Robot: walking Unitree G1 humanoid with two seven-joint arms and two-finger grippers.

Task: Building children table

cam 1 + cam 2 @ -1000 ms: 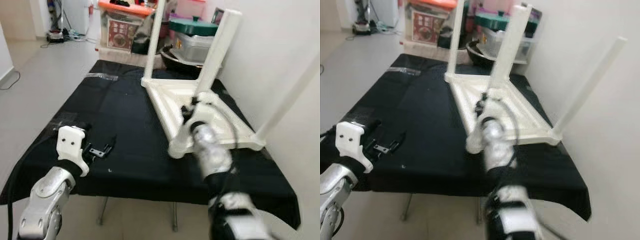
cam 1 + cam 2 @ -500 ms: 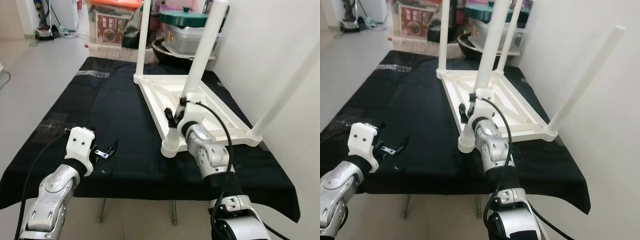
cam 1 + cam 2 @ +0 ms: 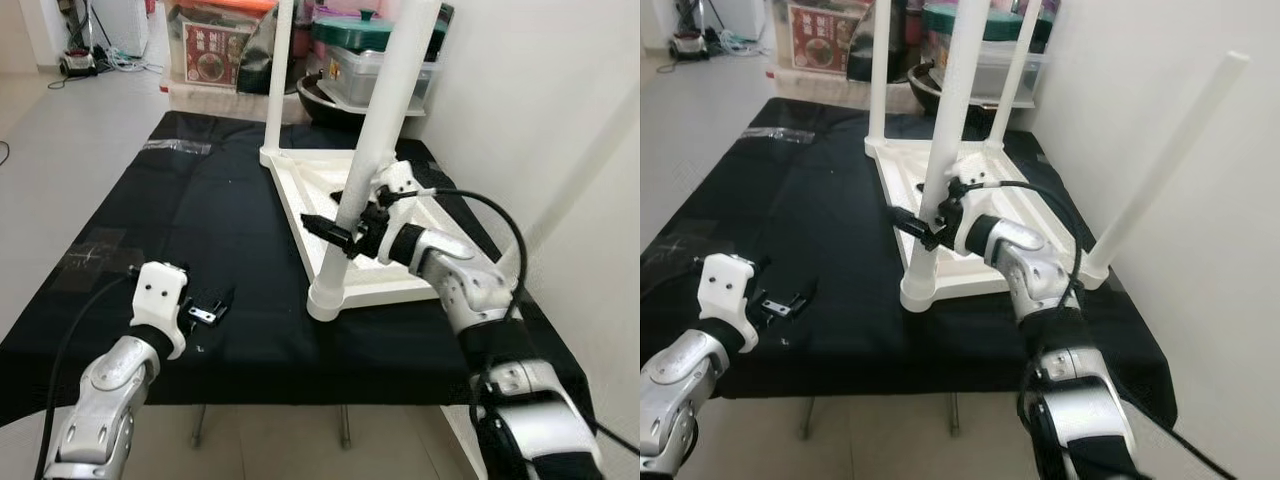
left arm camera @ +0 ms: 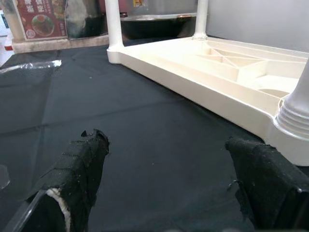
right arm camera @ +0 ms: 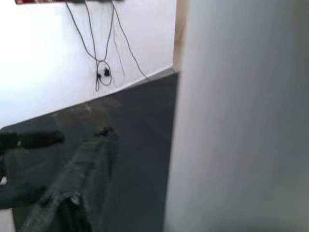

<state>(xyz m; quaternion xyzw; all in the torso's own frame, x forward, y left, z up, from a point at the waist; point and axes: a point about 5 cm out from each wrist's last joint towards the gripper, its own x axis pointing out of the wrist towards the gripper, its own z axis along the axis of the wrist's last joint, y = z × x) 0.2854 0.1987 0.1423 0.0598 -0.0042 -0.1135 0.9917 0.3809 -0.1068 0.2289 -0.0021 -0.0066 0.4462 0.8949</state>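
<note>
Your left gripper (image 3: 208, 309) idles wide open, empty, low over the black cloth (image 3: 150, 230) | white table (image 3: 400, 225) lies upside down for leg fitting | your right gripper (image 3: 335, 232) brackets the near leg (image 3: 375, 150); closure unclear.

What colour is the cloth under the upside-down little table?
Black cloth, plain, shown best in the left eye view.
</note>
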